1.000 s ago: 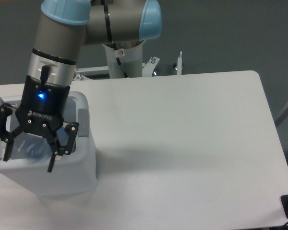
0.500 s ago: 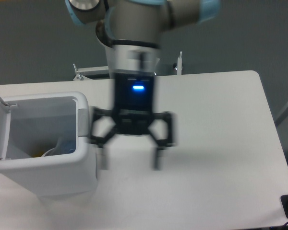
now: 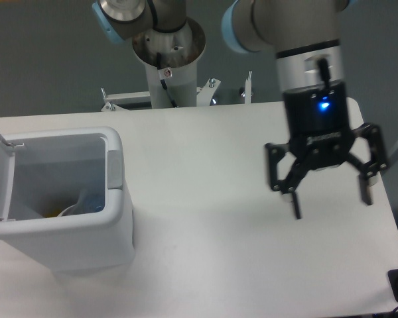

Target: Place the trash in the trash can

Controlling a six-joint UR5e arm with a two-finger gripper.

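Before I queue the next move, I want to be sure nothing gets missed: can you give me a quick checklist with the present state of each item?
1. End effector open and carrying nothing: ok.
2. Trash can lid open: ok.
3. Trash inside the can: something lies at the bottom, ok; which items, cannot tell.
4. Trash left on the table: none visible, ok.
5. End effector clear of the trash can, over the table's right side: ok.
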